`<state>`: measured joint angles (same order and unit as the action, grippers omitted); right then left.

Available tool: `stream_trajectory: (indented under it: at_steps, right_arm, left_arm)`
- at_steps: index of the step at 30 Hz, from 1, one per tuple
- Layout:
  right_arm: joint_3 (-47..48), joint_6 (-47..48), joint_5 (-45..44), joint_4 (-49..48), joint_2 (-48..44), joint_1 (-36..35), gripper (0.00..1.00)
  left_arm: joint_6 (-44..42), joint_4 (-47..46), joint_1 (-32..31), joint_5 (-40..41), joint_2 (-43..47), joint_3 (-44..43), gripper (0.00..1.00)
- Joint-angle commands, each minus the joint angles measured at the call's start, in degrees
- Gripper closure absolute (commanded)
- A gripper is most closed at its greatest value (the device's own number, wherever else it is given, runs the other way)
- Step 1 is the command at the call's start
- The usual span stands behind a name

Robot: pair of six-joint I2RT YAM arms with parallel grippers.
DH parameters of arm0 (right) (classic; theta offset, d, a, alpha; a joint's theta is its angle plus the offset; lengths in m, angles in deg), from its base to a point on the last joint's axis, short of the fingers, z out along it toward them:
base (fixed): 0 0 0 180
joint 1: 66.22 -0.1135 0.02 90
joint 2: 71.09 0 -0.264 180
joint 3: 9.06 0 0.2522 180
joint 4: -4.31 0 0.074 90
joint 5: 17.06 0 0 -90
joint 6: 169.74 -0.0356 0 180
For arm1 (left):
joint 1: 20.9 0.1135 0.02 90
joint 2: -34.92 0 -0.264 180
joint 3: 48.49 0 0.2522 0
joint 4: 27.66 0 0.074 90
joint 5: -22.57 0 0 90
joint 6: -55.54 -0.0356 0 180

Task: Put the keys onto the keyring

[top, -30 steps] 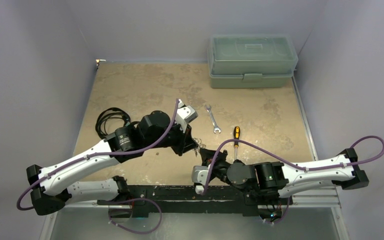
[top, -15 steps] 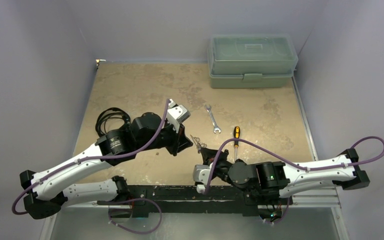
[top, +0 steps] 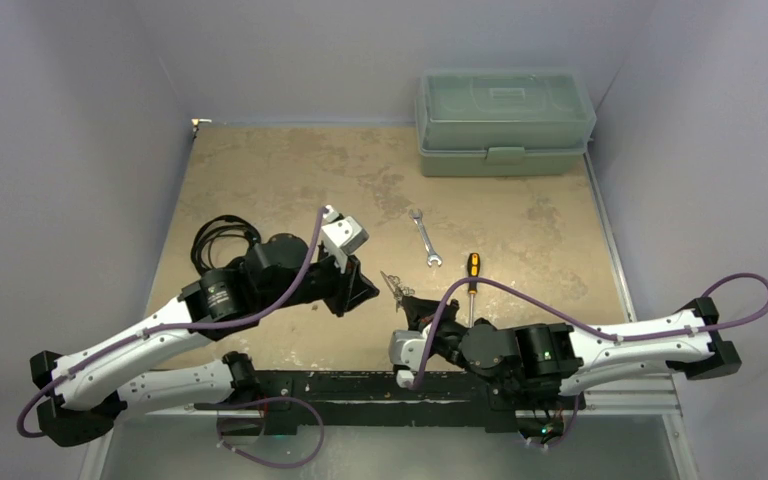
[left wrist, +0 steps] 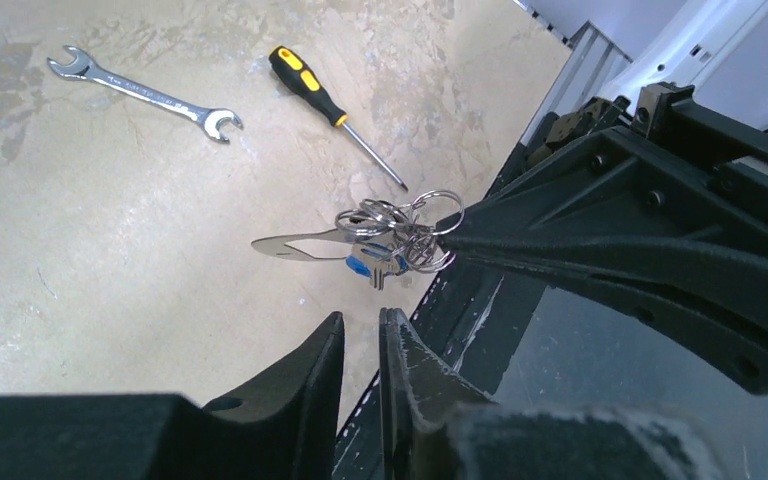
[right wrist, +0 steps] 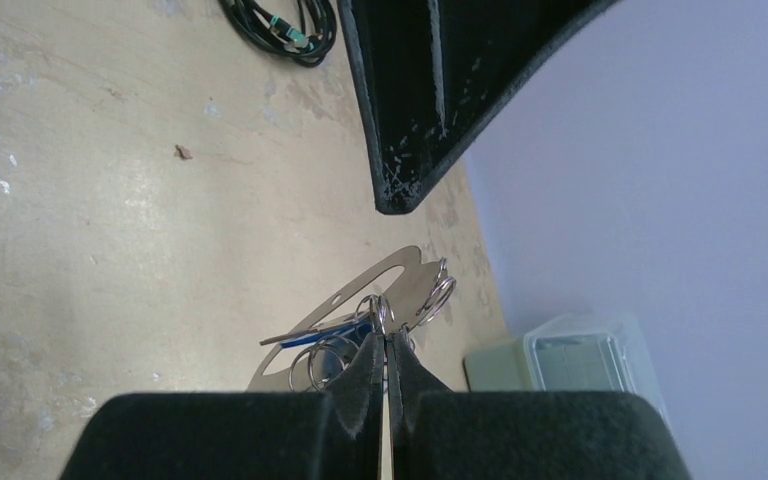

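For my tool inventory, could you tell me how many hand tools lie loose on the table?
2: a silver double-ended wrench mid-table, and a black-and-yellow screwdriver just to its right, slightly nearer the front. The closed toolbox could hide more.

Between the left gripper [top: 368, 291] and the keyring [top: 393, 286], pinched in the right gripper's [top: 409, 301] closed tips, only a narrow gap stood open. The screwdriver [top: 473, 268] lay just right of the keyring, the wrench [top: 425, 238] beyond it. The cable [top: 222, 238] crowded the left arm's far side. The toolbox [top: 505, 122] blocked the far right corner; the table [top: 290, 165] before it and at far left lay bare
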<state>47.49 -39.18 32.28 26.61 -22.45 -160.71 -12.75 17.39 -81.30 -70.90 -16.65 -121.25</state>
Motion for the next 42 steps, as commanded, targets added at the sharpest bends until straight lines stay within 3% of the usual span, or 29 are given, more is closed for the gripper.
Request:
stream_trajectory:
  at_steps: [1,5,11,17,30,32,36,39,42]
  right_arm:
    - [0.2,0.3,2.0,-4.3,-2.8,-0.3,1.0]
    - [0.4,-0.5,4.4,-4.3,-4.3,-0.3,1.0]
    - [0.6,-2.6,8.8,-5.4,-6.2,-0.3,1.0]
    - [-0.6,-4.8,10.3,-7.3,-7.1,-0.3,1.0]
    - [6.5,-23.1,14.8,-1.9,-7.3,-0.1,1.0]
    - [8.1,-25.6,15.0,-1.3,-6.2,0.2,1.0]
    - [10.0,-29.5,19.3,-3.8,-6.1,1.6,1.0]
    - [9.9,-32.0,23.6,-7.4,-6.7,5.2,1.0]
    - [10.6,-36.4,34.9,-8.4,-3.8,18.3,1.0]
  left_arm:
    - [-4.9,-6.2,0.2,0.8,4.8,2.6,0.76]
    - [-8.8,-11.7,0.2,-1.0,9.5,7.2,0.54]
    - [-10.1,-21.3,0.2,-1.5,13.6,16.2,0.45]
    - [-10.2,-29.8,0.2,-6.4,14.3,21.7,0.44]
    - [-16.6,-40.0,0.1,-12.2,23.7,27.4,0.49]
    - [-18.1,-40.3,0.2,-14.7,24.6,27.7,0.57]
    - [-24.0,-35.9,0.1,-18.6,24.7,24.6,0.58]
    - [-28.5,-29.7,0.1,-18.9,24.9,21.1,0.53]
    - [-31.9,-25.6,0.2,-18.8,25.6,19.3,0.51]
